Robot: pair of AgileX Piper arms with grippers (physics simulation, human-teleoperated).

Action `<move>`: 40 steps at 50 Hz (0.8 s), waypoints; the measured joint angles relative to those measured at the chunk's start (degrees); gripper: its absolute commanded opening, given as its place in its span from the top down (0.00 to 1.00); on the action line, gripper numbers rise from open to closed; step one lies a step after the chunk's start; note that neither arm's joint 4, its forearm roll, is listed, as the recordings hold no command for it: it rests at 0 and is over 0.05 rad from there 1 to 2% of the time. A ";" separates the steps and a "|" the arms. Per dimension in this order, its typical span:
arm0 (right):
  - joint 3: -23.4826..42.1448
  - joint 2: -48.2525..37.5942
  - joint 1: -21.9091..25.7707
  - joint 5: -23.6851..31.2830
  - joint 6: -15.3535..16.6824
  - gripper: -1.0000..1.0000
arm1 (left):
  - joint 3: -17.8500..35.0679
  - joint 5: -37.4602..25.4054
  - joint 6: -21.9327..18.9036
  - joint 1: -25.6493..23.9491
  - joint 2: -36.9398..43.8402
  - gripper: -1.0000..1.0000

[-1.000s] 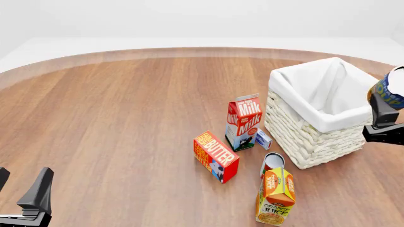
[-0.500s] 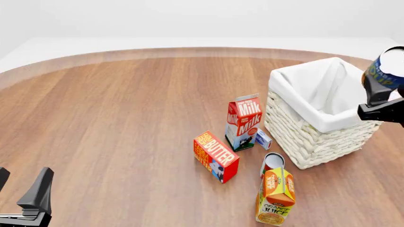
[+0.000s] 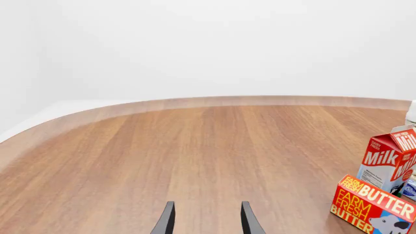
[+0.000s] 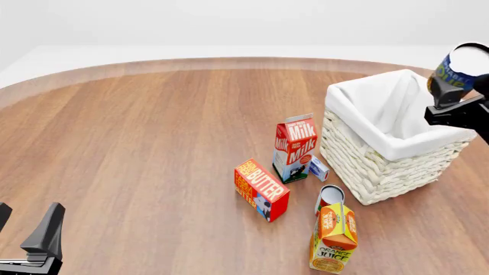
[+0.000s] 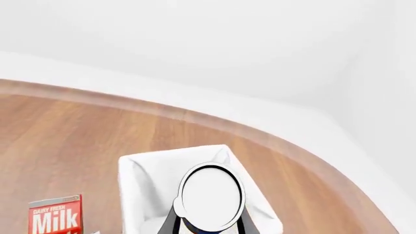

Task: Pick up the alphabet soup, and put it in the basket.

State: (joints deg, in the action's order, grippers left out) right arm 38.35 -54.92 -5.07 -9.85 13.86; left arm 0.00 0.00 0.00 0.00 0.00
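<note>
Counter (image 4: 137, 143): round-edged wood-grain surface, carrying all loose items. Basket (image 4: 374, 166): square cream wicker with white cloth lining folded over the rim, standing at the right of the front view; also seen from above in the right wrist view (image 5: 140, 183). Orange juice carton (image 4: 334, 238): upright, nearest the camera, in front of the basket's near corner. Milk carton (image 4: 294, 148): red, white and blue, upright, just left of the basket; also in the left wrist view (image 3: 390, 158). Butter box (image 4: 260, 189): red and orange, lying near the milk carton on its camera side; also (image 3: 373, 204). Red-and-white can (image 4: 330, 197): partly hidden just behind the juice carton. Small blue-and-white box (image 4: 319, 168): between the milk carton and the basket wall. Alphabet soup (image 4: 458, 71): blue and yellow-orange label, pale top, tilted, held in the air above the basket's right rim, clear of the counter; in the right wrist view its pale round top (image 5: 211, 195) sits over the white lining. Right gripper (image 4: 450, 106): dark fingers clamped on the lower body of the can, one to each side, as the right wrist view shows. Left gripper (image 3: 204, 222): low at the near left of the counter, fingers apart with nothing between them, well apart from every item.
</note>
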 measured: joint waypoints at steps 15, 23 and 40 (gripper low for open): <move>4.50 -3.83 0.57 2.73 -0.07 1.00 | 0.00 0.00 0.00 0.00 0.00 0.00; 6.36 -5.59 0.77 4.01 0.09 1.00 | 0.00 0.00 0.00 0.00 0.00 0.00; 10.00 -8.63 0.84 7.21 0.73 1.00 | 0.00 0.00 0.00 0.00 0.00 0.00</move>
State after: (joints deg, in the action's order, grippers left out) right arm 48.35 -63.55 -4.23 -2.64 14.59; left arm 0.00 0.00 0.00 0.00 0.00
